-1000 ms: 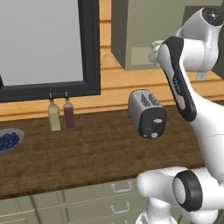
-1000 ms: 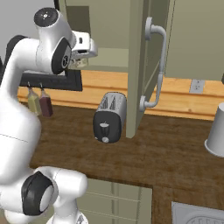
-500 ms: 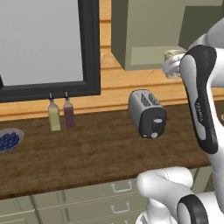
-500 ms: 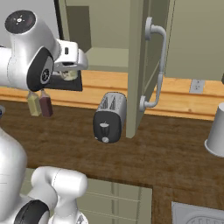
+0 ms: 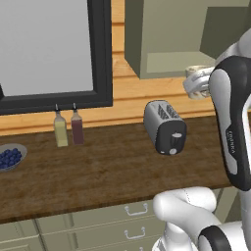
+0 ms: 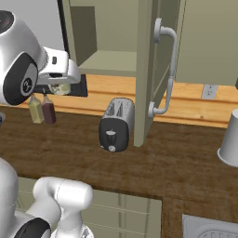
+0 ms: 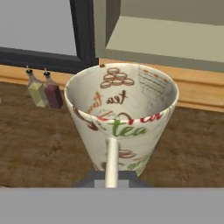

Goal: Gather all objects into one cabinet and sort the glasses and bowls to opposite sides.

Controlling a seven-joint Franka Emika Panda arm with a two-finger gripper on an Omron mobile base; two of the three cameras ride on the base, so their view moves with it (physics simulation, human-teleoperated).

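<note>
My tool (image 7: 111,177) is clamped on the cream mug (image 7: 121,114), carrying it over the bench (image 5: 108,169); next I lower it to the counter.

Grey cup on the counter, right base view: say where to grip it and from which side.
Grip the grey cup across its plain side wall, near the narrower top, probably coming in level from the front. It stands upright on the counter, no handle shows, and it widens toward the base, so a low grip might slip. The picture's edge cuts part of it off.
</note>
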